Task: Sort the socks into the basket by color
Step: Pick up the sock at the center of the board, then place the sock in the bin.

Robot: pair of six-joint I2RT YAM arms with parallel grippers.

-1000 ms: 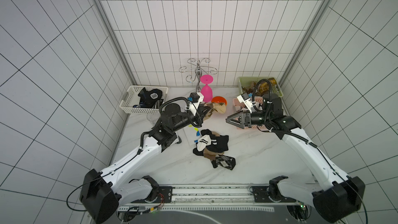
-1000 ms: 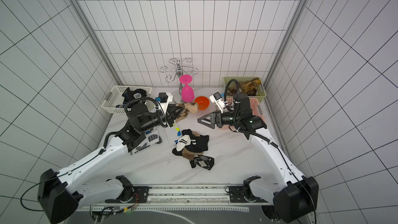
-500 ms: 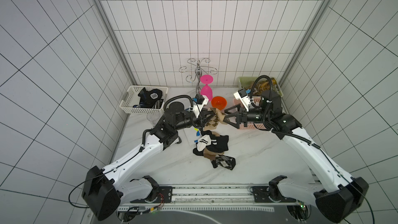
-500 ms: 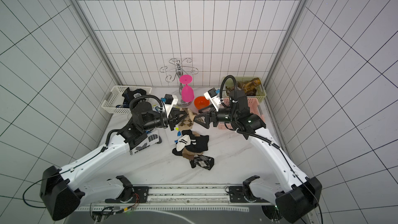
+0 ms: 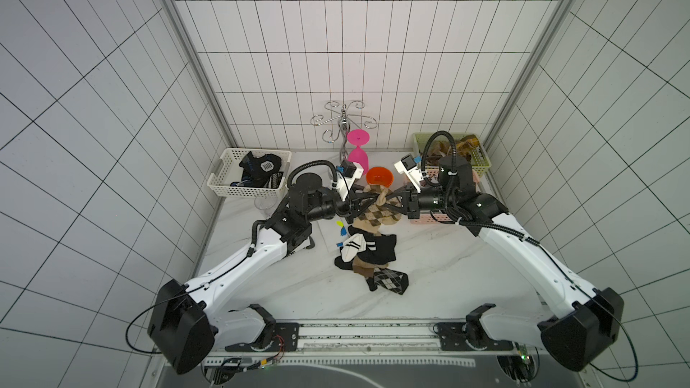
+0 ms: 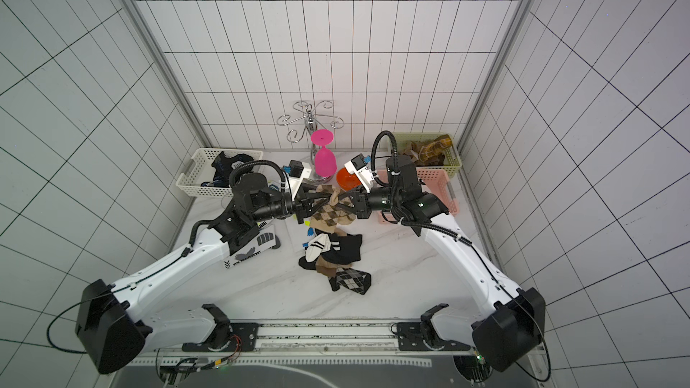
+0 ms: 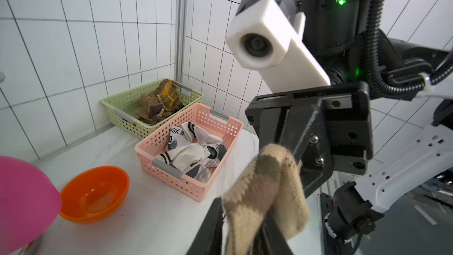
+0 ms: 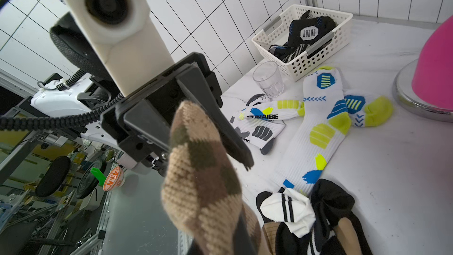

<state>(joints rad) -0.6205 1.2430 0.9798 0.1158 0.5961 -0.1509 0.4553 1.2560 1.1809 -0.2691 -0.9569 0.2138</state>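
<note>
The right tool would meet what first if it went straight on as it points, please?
Probably the left tool, facing the right tool almost tip to tip across the tan argyle sock.

A tan argyle sock (image 8: 201, 185) of coarse, nubbly knit. White printed socks (image 8: 318, 128) of finer ribbed cloth lie on a smooth, marble-look tabletop (image 5: 466, 266).

At two o'clock on the table, a pink basket (image 7: 171, 175) and a green basket (image 7: 122, 116) of matt perforated plastic. At ten o'clock, a white basket (image 8: 306, 67) of the same make.

A glossy orange plastic bowl (image 7: 94, 192), a clear glass-like tumbler (image 8: 268, 79) and a mirror-bright metal stand base (image 8: 416, 104).
</note>
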